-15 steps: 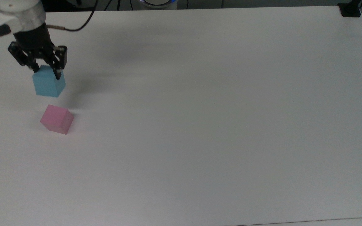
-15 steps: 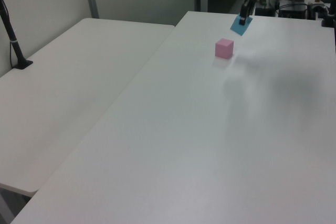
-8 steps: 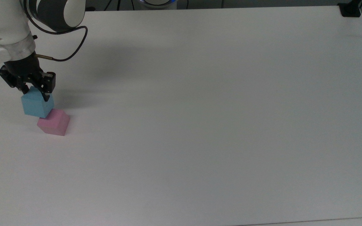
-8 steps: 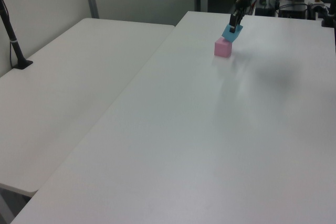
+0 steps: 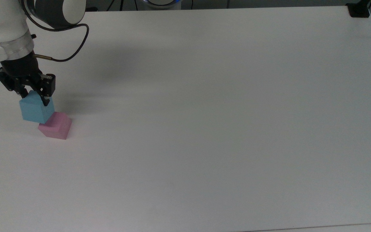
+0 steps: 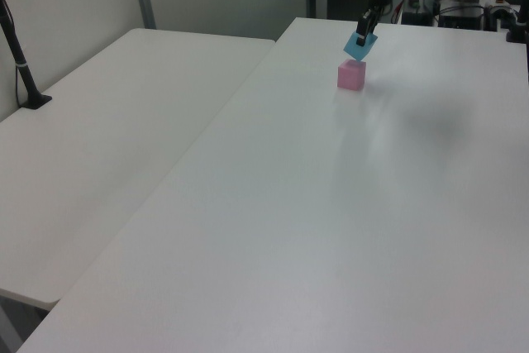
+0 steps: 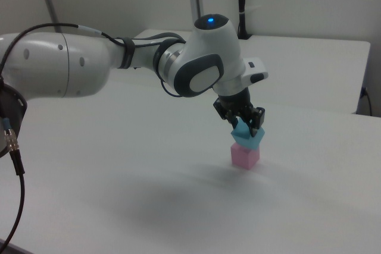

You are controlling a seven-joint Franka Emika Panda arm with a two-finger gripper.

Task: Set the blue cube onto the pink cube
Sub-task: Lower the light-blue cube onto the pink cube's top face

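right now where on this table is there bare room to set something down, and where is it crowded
Nearly the whole table is bare: everything to the top view's right of the pink cube, out to the black mount at the far corner. It is crowded at the top view's left edge, where the gripper holds the blue cube over the pink cube.

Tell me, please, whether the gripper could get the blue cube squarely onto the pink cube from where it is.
Probably yes: the gripper holds the blue cube, tilted, right over the pink cube, and nothing stands between them on the table.
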